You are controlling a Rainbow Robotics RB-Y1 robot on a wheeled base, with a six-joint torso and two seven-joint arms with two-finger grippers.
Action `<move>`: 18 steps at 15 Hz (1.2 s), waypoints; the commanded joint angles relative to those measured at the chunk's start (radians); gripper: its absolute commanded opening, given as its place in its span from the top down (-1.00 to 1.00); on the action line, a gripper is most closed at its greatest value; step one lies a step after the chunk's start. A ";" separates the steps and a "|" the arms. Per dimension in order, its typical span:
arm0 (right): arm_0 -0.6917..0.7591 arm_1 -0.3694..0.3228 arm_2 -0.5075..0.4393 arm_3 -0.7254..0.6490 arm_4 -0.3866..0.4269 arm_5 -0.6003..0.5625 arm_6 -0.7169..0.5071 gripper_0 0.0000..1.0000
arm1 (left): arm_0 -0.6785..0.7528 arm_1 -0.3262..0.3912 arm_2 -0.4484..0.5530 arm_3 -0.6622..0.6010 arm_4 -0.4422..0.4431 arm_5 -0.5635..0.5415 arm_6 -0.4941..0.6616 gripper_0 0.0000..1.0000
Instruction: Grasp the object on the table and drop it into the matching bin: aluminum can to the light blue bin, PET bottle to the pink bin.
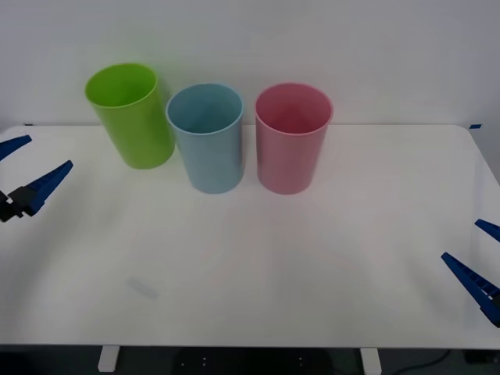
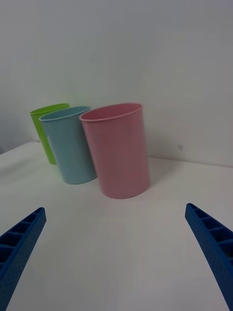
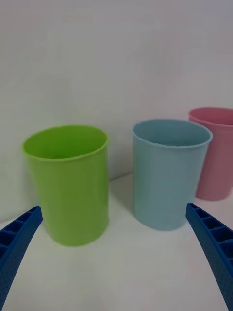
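Front cam first: I've got the white table (image 1: 328, 258) in front of me with three bins lined up in a row near its far edge. Lime green bin (image 1: 131, 116) is nearest the far left corner, the light blue bin (image 1: 207, 137) sits just beside it in the middle, and the pink bin (image 1: 292, 137) is just to the right of that, a small gap between them. All three stand upright, mouths open toward me. The can I can't spot anywhere on the tabletop, and I can't tell whether it's inside a bin since the interiors look plain from here. My left gripper (image 1: 22, 168) hangs at the left edge of the table, fingers spread wide with nothing between them. My right gripper (image 1: 478, 258) is at the right edge, closer to the near corner, also spread and holding nothing.

Right wrist cam: both blue ribbed fingers (image 2: 19, 245) sit far apart, released. Past them is the pink bin (image 2: 119, 148) nearest, then the light blue bin (image 2: 70, 143) touching or nearly touching it, and the lime green bin (image 2: 46, 129) partly hidden behind.

Left wrist cam: fingers (image 3: 211, 248) wide apart here too, nothing gripped. The lime green bin (image 3: 68, 182) and light blue bin (image 3: 170, 172) stand near each other, with the pink bin (image 3: 216, 150) peeking out behind the blue one.
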 commanded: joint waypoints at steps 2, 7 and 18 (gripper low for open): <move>0.000 0.000 0.000 0.000 0.000 0.000 0.000 -1.00 | 0.092 0.035 0.080 0.000 0.001 -0.102 -0.033 -1.00; 0.000 0.000 0.000 0.000 0.000 0.000 0.000 -1.00 | 0.195 0.040 0.128 0.000 0.009 -0.139 -0.070 -1.00; 0.000 0.000 0.000 0.000 0.000 0.000 0.000 -1.00 | 0.267 0.038 0.108 0.001 0.051 -0.137 -0.052 -1.00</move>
